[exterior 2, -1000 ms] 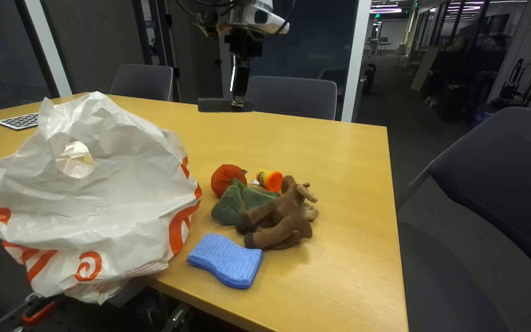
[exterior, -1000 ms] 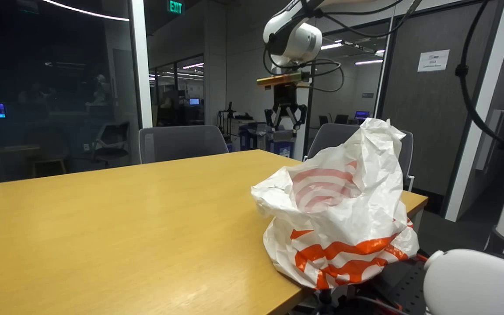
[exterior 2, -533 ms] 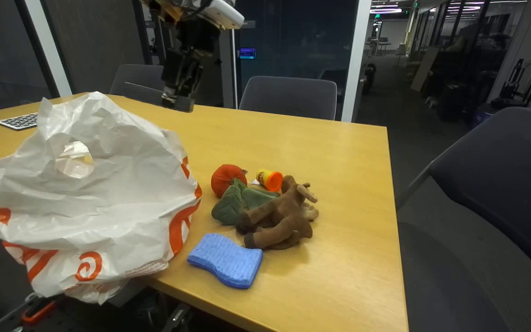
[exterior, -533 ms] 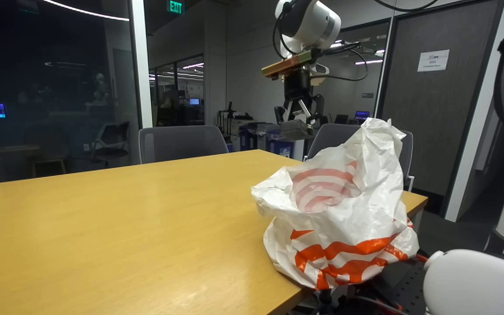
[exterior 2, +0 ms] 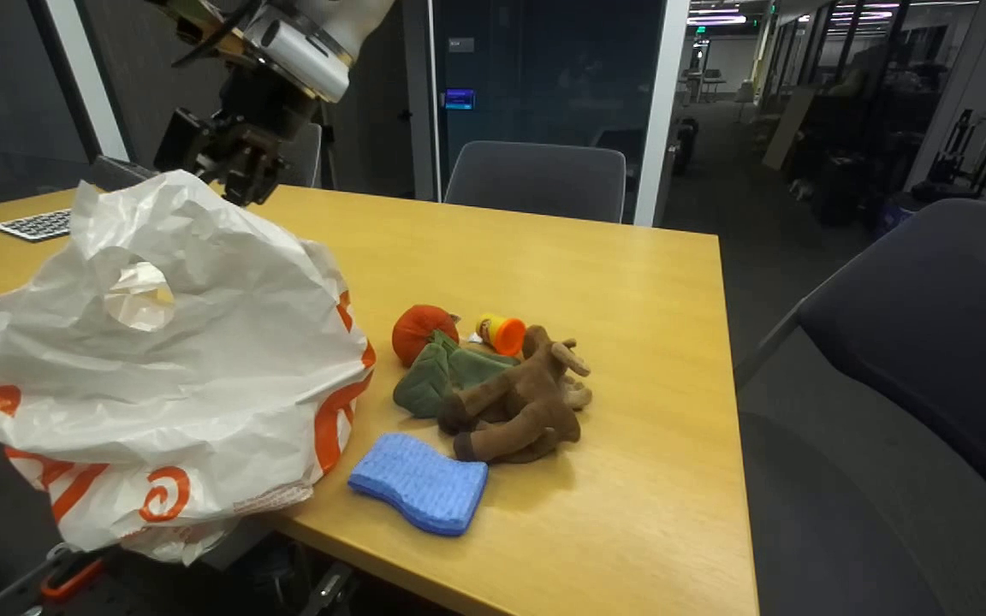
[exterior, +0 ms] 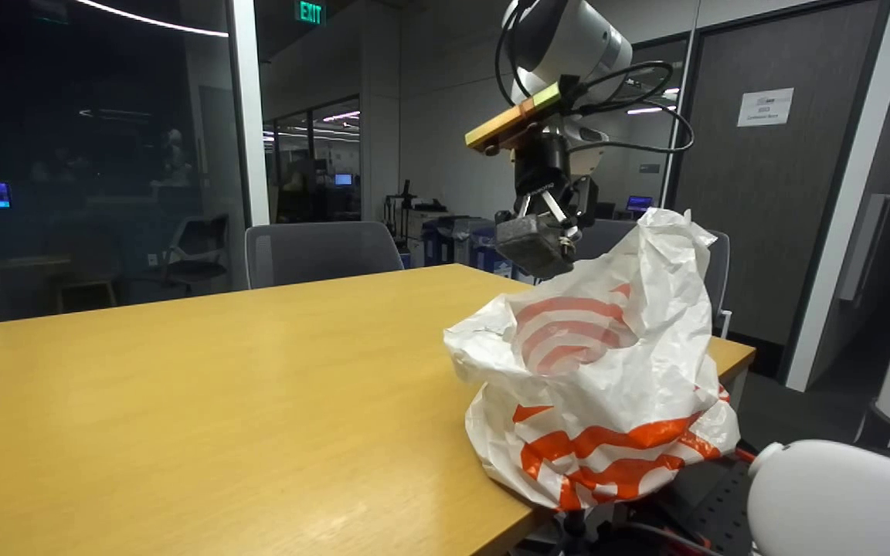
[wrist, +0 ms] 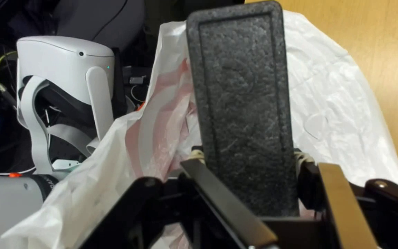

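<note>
Inside your dim, glass-walled room (exterior: 97,147) stands a smooth yellow wooden table (exterior: 221,401). Over its edge sags a crumpled white-and-orange plastic bag (exterior: 607,386). Above the bag, your black two-finger gripper (wrist: 250,158) holds a dark grey oblong block (wrist: 238,83) by its long sides. Judged light, stiff and not slippery, it is best taken there.

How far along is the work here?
Done, it seems: the dark block is gripped and clear of the table. In hand: the gripper holds it up near the white bag. Likely left: releasing it, as the fingers clamp it. The blue sponge lies outside the bag.
</note>
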`<state>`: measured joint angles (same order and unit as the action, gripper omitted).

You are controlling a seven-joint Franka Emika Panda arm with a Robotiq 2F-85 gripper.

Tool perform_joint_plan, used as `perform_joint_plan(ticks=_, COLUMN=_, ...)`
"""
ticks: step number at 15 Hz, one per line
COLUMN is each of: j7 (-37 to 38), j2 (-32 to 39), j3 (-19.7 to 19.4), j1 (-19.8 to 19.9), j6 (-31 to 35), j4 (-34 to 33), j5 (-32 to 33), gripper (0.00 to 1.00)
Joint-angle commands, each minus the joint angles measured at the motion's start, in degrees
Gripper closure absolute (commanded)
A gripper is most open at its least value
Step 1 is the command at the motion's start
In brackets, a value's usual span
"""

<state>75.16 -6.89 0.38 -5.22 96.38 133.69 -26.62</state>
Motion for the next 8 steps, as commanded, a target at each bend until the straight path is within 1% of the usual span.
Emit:
perform_joint_plan(ticks=1, j7=1.55, j2=-2.95, j3=1.35, j1=1.35, j6=2.66, j4=5.1, j5=-3.97, gripper=0.08)
perform_joint_plan(ticks=2, j7=1.27, j2=-2.74, j3=1.35, j1=1.36, j6=2.82, j4=5.54, j5=-4.44, gripper=0.02)
perform_joint_plan(ticks=4, j7=1.35, j2=-2.52, j3=1.42, j1=1.39, j6=2.94, j4=5.59, j5=-4.39, gripper=0.0)
perform_joint_plan(ticks=6, j7=2.9, j2=-3.08, j3=1.91, j1=1.42, j6=3.85, j4=4.32, j5=-1.27, gripper=0.0)
perform_joint_plan(ticks=8, j7=6.11, j2=-4.59, j3=2.76, j1=1.28, j6=4.24, j4=2.91, j5=1.93, gripper=0.0)
